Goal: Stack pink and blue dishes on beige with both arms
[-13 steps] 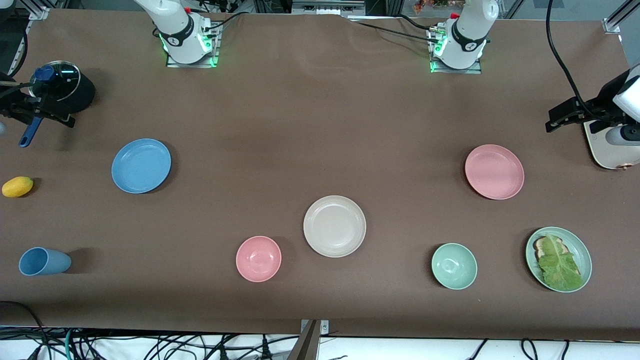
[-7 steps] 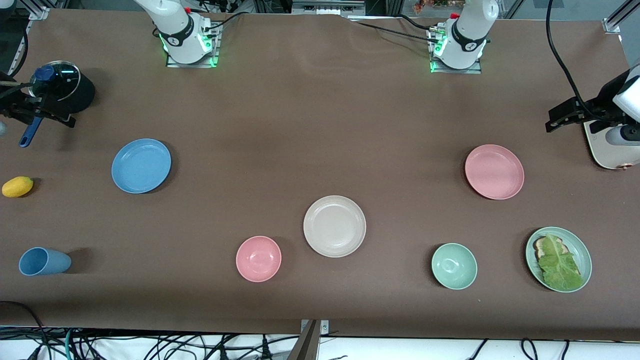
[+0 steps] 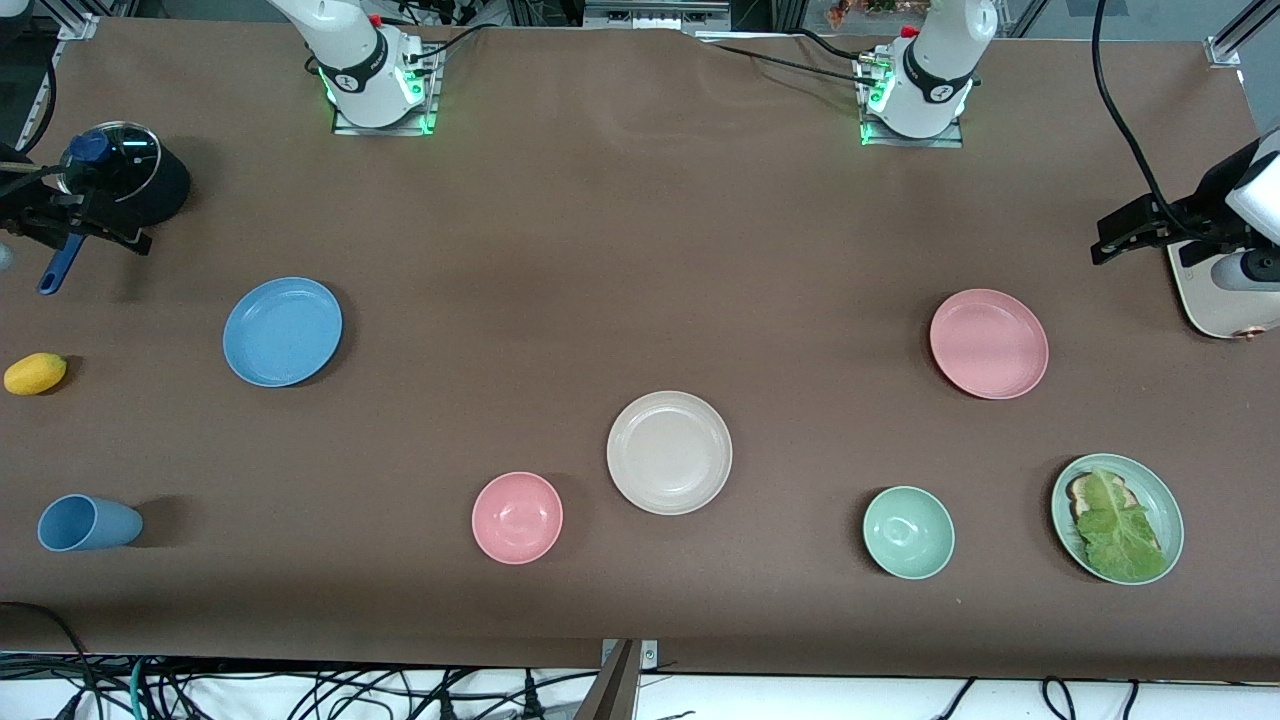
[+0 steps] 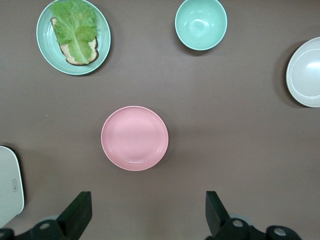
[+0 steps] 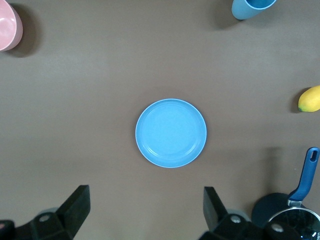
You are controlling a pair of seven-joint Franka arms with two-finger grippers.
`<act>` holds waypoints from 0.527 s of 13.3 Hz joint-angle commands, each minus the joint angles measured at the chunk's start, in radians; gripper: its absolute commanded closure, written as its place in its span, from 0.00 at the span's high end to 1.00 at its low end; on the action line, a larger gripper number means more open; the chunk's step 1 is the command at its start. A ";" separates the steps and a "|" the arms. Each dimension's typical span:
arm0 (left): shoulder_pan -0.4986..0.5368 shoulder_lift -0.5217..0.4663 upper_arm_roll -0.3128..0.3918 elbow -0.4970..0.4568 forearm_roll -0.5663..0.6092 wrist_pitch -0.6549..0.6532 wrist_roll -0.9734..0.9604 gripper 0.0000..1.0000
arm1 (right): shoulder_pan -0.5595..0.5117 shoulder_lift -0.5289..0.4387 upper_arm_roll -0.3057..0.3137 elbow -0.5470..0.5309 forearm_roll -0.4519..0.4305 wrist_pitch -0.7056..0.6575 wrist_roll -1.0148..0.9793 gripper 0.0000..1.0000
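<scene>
The beige plate (image 3: 669,452) lies mid-table, near the front camera. The blue plate (image 3: 283,331) sits toward the right arm's end and the pink plate (image 3: 989,343) toward the left arm's end, both bare and flat on the brown cloth. In the left wrist view, my left gripper (image 4: 147,200) hangs open high above the table, close to the pink plate (image 4: 134,138). It shows in the front view (image 3: 1110,240) beside the toaster. My right gripper (image 5: 146,195) is open too, up in the air by the blue plate (image 5: 171,132) and next to the pot. Neither gripper holds anything.
A pink bowl (image 3: 517,517) and a green bowl (image 3: 908,532) flank the beige plate. A green plate with bread and lettuce (image 3: 1130,480), a cream toaster (image 3: 1215,300), a blue cup (image 3: 88,523), a yellow fruit (image 3: 35,373) and a lidded black pot (image 3: 125,180) stand at the table's ends.
</scene>
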 commanded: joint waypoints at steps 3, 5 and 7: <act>0.005 0.041 0.005 0.017 -0.018 -0.013 -0.010 1.00 | 0.003 -0.009 -0.002 -0.004 0.007 -0.003 -0.004 1.00; 0.005 0.061 0.005 0.018 -0.017 -0.009 -0.010 1.00 | 0.003 -0.009 0.000 -0.004 0.007 -0.003 -0.004 1.00; 0.003 0.077 0.006 0.018 -0.010 -0.008 -0.010 1.00 | 0.003 -0.009 -0.002 -0.004 0.007 -0.003 -0.004 1.00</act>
